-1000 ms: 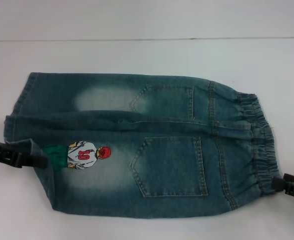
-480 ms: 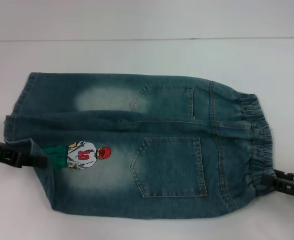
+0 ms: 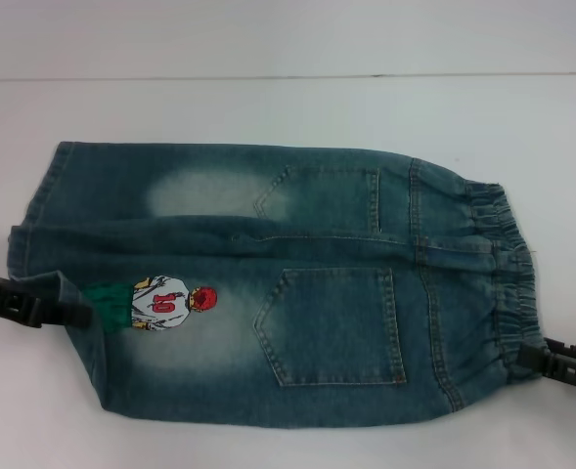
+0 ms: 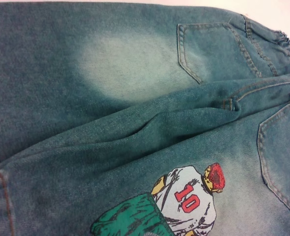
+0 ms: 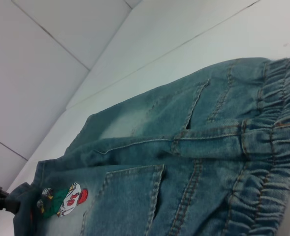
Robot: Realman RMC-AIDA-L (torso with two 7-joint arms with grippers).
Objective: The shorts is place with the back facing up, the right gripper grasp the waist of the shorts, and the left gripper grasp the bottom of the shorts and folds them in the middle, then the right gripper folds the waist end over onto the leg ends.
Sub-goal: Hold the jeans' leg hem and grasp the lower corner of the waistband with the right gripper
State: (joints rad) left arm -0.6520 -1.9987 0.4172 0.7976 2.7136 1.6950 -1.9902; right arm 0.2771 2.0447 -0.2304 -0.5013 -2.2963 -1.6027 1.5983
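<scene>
At the 9 o'clock edge of the head view the left gripper (image 3: 67, 313) reaches in low over the white table (image 3: 288, 107), its black fingers closed on the near corner of the bottom of the shorts (image 3: 35, 220), where the hem is lifted and curled back over the fingertips. The shorts (image 3: 268, 283) lie flat across the middle of the table, back up, with the leg hems toward 9 o'clock and the gathered band toward 3 o'clock. Just beside the left gripper's tips sits the embroidered player (image 3: 170, 301), red cap, white shirt numbered 10, green trousers; the left wrist view shows it close up over a ridge of bunched denim running between the two legs. Past the middle come the two back pockets (image 3: 332, 327), one toward 12 o'clock of the other. Then the waist of the shorts (image 3: 508, 259), puckered and ruffled. At about 4 o'clock the right gripper (image 3: 547, 357) touches the near corner of that band; whether its fingers have closed on the fabric I cannot tell.
</scene>
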